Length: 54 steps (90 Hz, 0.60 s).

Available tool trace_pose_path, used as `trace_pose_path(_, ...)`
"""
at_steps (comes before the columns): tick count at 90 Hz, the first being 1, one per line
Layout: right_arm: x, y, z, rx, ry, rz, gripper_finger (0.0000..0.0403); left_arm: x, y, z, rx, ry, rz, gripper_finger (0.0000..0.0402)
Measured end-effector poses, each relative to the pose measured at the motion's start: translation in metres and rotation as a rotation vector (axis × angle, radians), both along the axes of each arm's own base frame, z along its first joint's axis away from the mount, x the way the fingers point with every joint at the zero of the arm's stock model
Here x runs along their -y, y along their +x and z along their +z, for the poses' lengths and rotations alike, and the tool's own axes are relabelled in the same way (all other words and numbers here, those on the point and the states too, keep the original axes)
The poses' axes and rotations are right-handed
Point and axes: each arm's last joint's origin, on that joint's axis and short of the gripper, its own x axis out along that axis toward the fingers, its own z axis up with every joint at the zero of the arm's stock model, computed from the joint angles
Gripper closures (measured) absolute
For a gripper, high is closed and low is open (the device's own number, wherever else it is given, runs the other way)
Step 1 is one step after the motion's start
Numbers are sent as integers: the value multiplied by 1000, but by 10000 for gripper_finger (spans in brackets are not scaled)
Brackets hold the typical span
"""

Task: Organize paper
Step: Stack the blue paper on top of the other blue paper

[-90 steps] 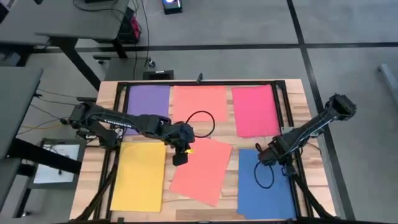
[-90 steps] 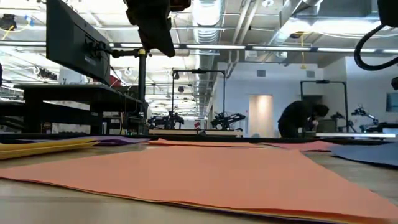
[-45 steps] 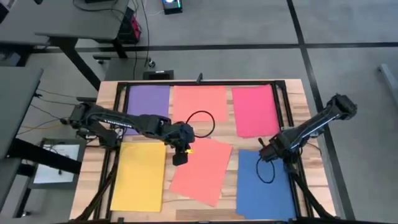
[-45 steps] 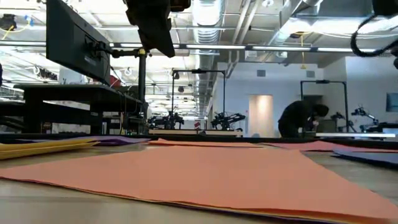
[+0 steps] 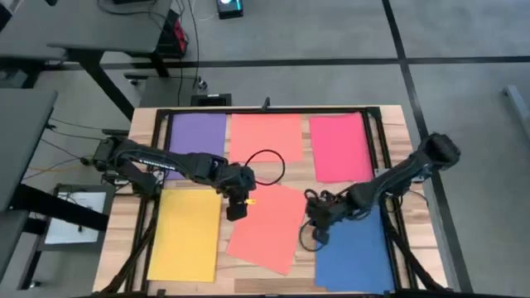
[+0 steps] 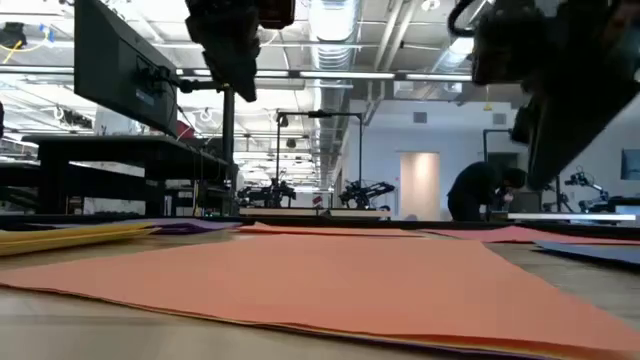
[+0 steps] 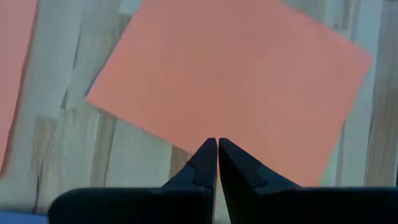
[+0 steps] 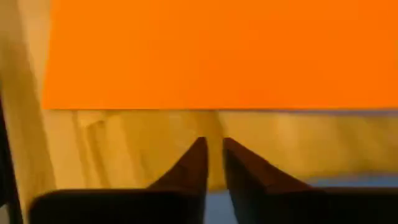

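Wood table (image 5: 389,124) carries six coloured sheets inside a black frame (image 5: 273,110). Tilted salmon-orange sheet (image 5: 267,225) lies skewed in the near-middle, between both grippers: its left edge is under the left gripper (image 5: 235,211), its right edge just ahead of the right gripper (image 5: 318,217). Blue sheet (image 5: 354,252) lies beside and behind the right gripper, partly under that arm. Yellow sheet (image 5: 184,235) lies flat just outboard of the left gripper. Purple sheet (image 5: 197,134), a second salmon sheet (image 5: 266,135) and pink-red sheet (image 5: 340,146) sit in a row along the far side, beyond both grippers. Left gripper hovers above the tilted sheet's edge with fingers (image 7: 205,163) pressed together, holding nothing. Right gripper sits low over bare wood next to the tilted sheet's edge, fingers (image 8: 196,163) nearly together with a thin gap, nothing between them. In the low view the tilted sheet fills the foreground; a person (image 6: 482,190) bends over a bench far behind.
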Motion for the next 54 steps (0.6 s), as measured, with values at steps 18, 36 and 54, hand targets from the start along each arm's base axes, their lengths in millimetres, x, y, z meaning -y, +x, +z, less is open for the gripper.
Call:
trace_pose_path(18,-15,8,-24,-19,20,3,398,1,-2,-1,-17,-1,-6,402)
trace_pose_path(36,-30,6,-45,-78,19,68,402,1,-2,-1,-18,-1,-6,402)
trace_pose_path(54,-39,2,-48,-100,23,92,403,1,-3,-1,-36,0,-3,402)
